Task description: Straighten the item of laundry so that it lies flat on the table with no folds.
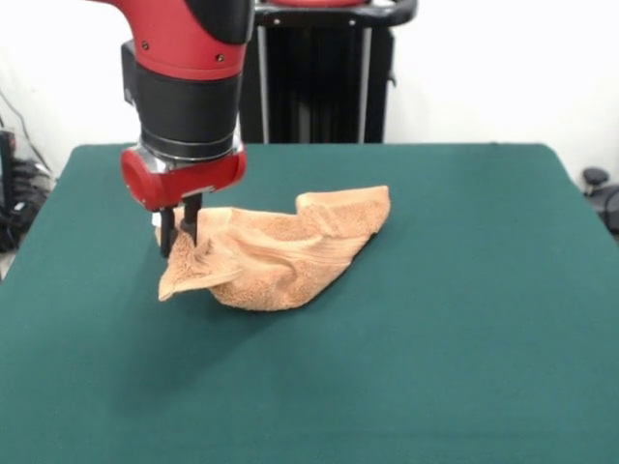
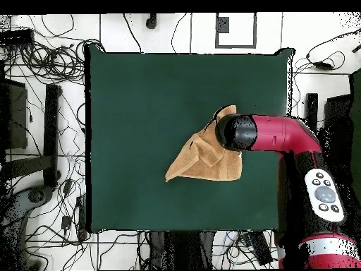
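The light orange-tan towel lies crumpled and folded on the dark green table, left of centre in the front view. Its left end is bunched and raised a little, with a flap hanging down. My gripper comes down from above onto that left end, its two black fingers close together and pinching the cloth. In the overhead view the towel lies right of the table's centre, and the arm's head covers its upper right part and hides the gripper.
The black pedestal stands behind the table's far edge. Cables and floor clutter surround the table in the overhead view. The red arm reaches in from the table's right side there.
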